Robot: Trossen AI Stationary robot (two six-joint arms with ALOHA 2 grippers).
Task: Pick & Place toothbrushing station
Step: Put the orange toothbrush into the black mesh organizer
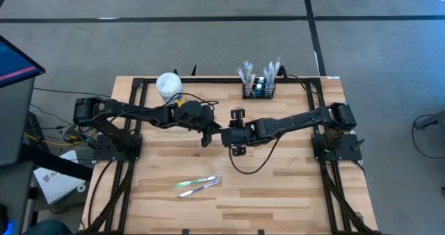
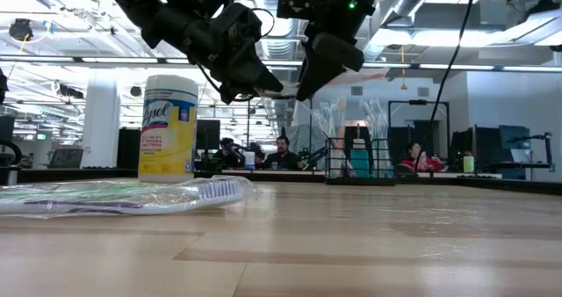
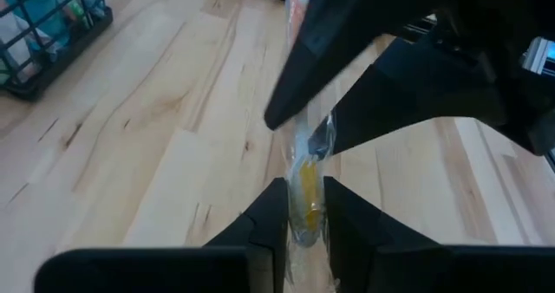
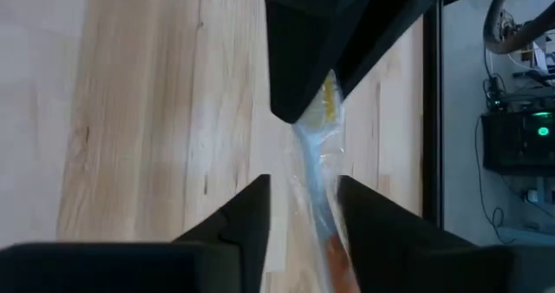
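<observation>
The black wire-mesh caddy (image 1: pixel 259 89) stands at the table's far edge with several wrapped brushes upright in it; it also shows in the low view (image 2: pixel 360 161). My two grippers meet above the table's middle. My left gripper (image 3: pixel 303 206) is shut on a clear-wrapped toothbrush (image 3: pixel 305 185) with a yellow part. My right gripper (image 4: pixel 303 206) is open, with its fingers on either side of the same toothbrush (image 4: pixel 316 163); I cannot tell whether they touch it. Two other wrapped toothbrushes lie flat on the table near the front. My left gripper pinches the wrapped toothbrush at its yellow part (image 3: pixel 303 176) between its two fingers. The toothbrush runs on along the fingers toward my right gripper. It is lifted clear of the table.
A white round tub with a yellow label (image 1: pixel 168 85) stands at the far left, beside my left arm. A black cable (image 1: pixel 250 167) hangs in a loop from my right arm. Bare wood lies to the front right.
</observation>
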